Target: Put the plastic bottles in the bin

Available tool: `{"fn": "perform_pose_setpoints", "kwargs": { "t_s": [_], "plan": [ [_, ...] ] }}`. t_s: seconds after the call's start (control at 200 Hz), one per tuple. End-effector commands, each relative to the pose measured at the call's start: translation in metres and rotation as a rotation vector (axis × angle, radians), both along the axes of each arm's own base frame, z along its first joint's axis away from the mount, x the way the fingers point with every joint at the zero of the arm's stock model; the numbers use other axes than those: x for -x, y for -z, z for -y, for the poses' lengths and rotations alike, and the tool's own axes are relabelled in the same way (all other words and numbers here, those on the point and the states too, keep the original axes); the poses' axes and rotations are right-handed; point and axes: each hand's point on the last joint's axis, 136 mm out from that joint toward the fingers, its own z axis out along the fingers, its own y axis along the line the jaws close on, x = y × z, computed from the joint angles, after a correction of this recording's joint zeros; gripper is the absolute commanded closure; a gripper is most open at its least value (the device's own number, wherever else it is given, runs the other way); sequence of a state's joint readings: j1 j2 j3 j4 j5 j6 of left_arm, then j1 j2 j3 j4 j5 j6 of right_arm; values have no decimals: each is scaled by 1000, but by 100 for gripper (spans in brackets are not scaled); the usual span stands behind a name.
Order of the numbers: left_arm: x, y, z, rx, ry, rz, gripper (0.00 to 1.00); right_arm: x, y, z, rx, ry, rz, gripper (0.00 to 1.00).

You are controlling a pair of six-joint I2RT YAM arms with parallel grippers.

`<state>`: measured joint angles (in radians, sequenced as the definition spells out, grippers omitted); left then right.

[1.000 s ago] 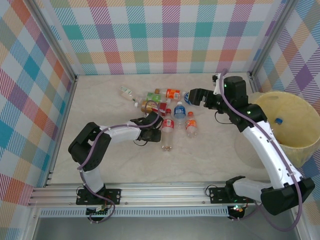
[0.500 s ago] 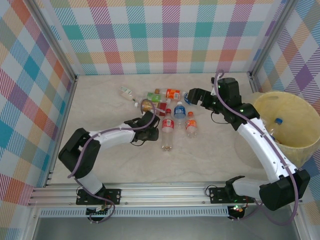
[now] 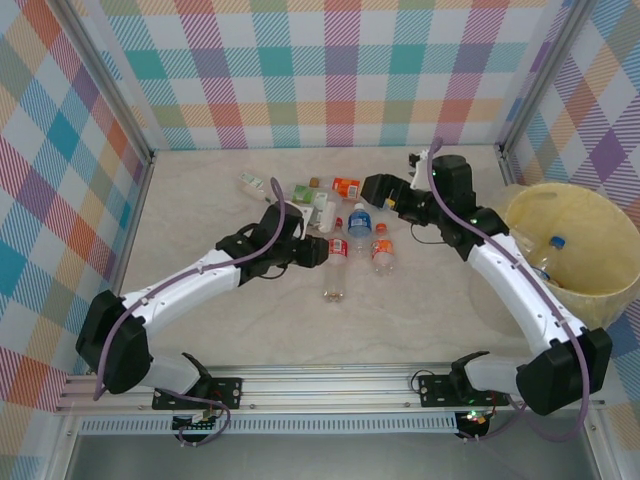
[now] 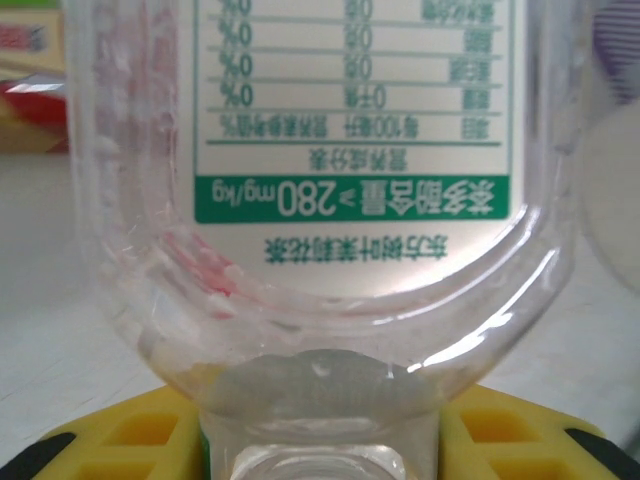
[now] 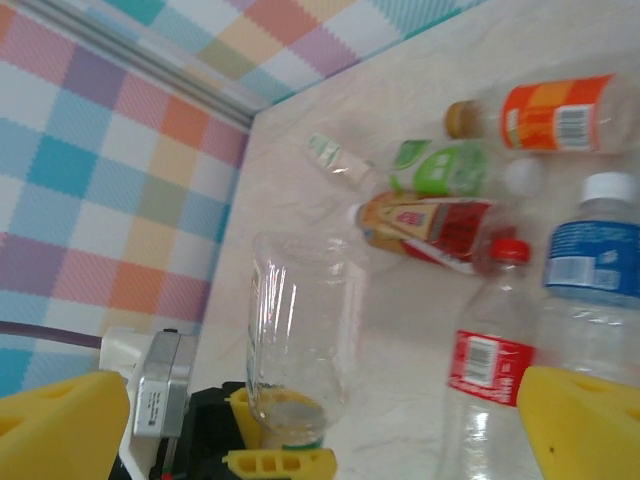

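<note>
One clear bottle tight in the left hand — right hand wide, empty — one bin at right

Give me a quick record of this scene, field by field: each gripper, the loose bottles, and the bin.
left gripper: shut on the neck of a clear bottle with a green and white label
right gripper: open, holding nothing, at the far side of the bottle cluster
loose bottles: lying on the table, among them a red-label bottle, a blue-label bottle and an orange-label bottle
bin: at the table's right side, a blue-capped bottle inside
</note>
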<state>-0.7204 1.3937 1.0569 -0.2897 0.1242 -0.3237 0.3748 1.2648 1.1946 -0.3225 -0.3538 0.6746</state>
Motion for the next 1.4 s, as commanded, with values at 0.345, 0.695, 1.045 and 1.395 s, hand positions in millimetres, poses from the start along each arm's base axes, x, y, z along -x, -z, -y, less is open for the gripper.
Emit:
{"fn": "perform_pose_setpoints", "kwargs": {
  "t_s": [0.345,0.695,1.045,1.395],
  "plan": [
    [16,-69,45,206,204,96,81,-2,1,-47,-151,-153,-109,0],
    [15,-72,51,204,220,113,80,-8,11,-64,-128,-164,-132,17],
    [14,-71,56,213,234,110,79,-11,8,-56,-117,-108,-78,44],
    [12,-77,57,239,205,104,67,-13,7,-43,-69,-46,-43,50]
  ]
}}
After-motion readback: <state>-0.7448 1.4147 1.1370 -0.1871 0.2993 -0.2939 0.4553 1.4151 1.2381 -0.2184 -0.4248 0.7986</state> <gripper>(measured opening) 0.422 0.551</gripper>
